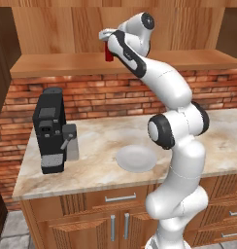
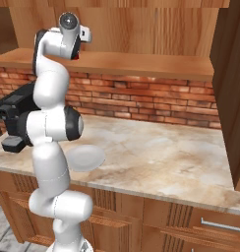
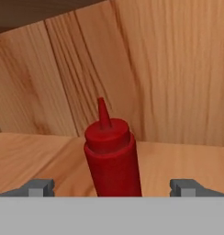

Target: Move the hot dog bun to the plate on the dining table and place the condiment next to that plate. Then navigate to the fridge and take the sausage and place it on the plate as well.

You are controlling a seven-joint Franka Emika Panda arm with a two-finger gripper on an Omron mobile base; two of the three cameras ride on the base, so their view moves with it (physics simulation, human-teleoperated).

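The condiment [image 3: 111,156], a dark red squeeze bottle with a pointed nozzle, stands upright on a wooden shelf [image 1: 67,63] against the wood back panel. In the hand view it sits centred between my two fingertips [image 3: 40,186], which stand far apart and clear of it. My gripper [image 3: 113,187] is open and level with the bottle. In the left base view the gripper [image 1: 107,36] is up at the shelf, with the condiment [image 1: 109,53] just under the hand. A red sliver of the condiment [image 2: 75,56] peeks out behind the wrist. The hot dog bun, the plate, the dining table, the fridge and the sausage are out of view.
Below the shelf runs a brick-backed marbled counter [image 1: 91,141]. On it lies a plain white plate [image 1: 135,158] and a black coffee machine [image 1: 52,129] at the left. Wooden cabinet walls close the shelf at both ends, and drawers and doors sit under the counter.
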